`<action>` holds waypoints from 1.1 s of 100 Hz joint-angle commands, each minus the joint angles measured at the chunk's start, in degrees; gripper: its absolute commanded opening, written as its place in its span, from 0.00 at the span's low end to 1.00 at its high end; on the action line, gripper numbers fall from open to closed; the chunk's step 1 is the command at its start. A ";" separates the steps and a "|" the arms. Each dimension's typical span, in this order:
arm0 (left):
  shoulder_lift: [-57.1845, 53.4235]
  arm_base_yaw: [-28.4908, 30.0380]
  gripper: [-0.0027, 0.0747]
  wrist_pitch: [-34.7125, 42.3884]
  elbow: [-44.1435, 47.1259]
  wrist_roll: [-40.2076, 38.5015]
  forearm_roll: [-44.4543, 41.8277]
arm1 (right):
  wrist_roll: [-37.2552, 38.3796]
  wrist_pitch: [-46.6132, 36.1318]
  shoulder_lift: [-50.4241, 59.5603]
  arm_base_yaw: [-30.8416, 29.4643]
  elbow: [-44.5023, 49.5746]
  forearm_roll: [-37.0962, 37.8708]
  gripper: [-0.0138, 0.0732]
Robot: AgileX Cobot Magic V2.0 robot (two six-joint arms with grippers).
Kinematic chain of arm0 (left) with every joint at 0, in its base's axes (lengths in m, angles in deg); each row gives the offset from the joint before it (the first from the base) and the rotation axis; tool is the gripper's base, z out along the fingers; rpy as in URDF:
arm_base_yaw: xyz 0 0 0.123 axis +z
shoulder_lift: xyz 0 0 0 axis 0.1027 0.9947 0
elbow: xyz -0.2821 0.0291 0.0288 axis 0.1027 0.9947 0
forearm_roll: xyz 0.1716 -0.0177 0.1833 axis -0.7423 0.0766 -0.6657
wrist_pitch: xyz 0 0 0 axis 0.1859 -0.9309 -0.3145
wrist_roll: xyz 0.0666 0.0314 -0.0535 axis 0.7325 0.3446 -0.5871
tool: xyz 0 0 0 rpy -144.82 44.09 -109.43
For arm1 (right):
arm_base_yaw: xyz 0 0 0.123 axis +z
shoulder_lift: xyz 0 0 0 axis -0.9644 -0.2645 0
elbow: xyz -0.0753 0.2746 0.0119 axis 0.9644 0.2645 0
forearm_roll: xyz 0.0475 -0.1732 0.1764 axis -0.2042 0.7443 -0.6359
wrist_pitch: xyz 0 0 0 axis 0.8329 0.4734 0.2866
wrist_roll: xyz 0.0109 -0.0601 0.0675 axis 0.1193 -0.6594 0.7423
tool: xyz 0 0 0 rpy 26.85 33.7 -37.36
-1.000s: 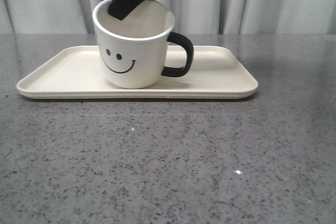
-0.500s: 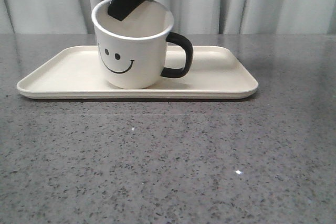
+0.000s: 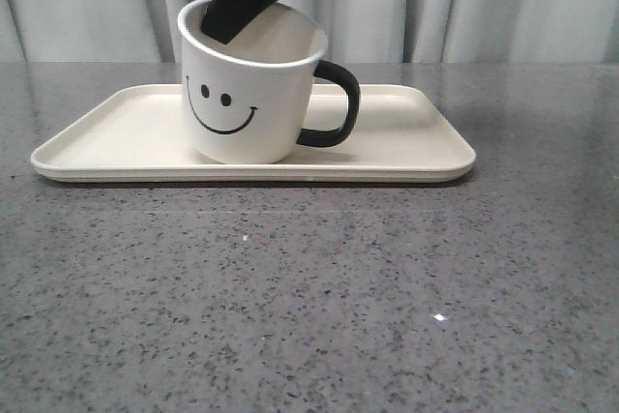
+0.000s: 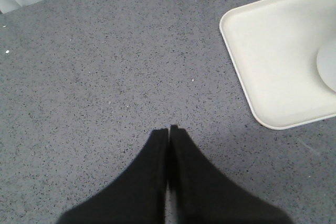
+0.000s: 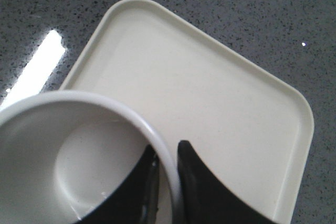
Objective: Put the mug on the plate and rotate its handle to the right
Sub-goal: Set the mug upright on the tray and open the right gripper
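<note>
Front: mug (image 3: 250, 94) sits on plate (image 3: 406, 147), handle (image 3: 334, 103) already pointing right, my right gripper (image 3: 232, 7) pinching its rim. Left wrist: left gripper (image 4: 169, 132) closed on nothing over the table (image 4: 94, 66). Right wrist: fingers (image 5: 197, 182) straddle the wall, so next is probably to set the tilted mug upright before releasing.

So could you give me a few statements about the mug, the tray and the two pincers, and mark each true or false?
1. The mug stands on the plate. True.
2. The handle points to the left in the front view. False: it points right.
3. The right pincer grips the mug's rim, one finger inside and one outside. True.
4. The left pincer holds the plate's edge. False: it is shut on nothing, over the bare table.
5. The mug is full of coffee. False: it is empty.
</note>
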 commanded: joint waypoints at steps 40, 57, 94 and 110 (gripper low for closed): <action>-0.16 -0.33 0.01 1.29 -1.16 -0.22 -1.14 | -0.08 6.11 3.51 -0.04 -2.03 -3.86 0.37; -0.16 -0.33 0.01 1.29 -1.16 -0.22 -1.14 | -0.08 6.11 3.51 -0.04 -3.08 -3.91 0.37; -0.16 -0.33 0.01 1.29 -1.16 -0.22 -0.77 | 0.43 6.11 3.94 -0.04 -4.30 -4.60 0.41; -0.16 -0.33 0.01 1.29 -1.16 -0.22 -0.77 | 0.58 5.99 5.06 -0.04 -4.30 -4.60 0.45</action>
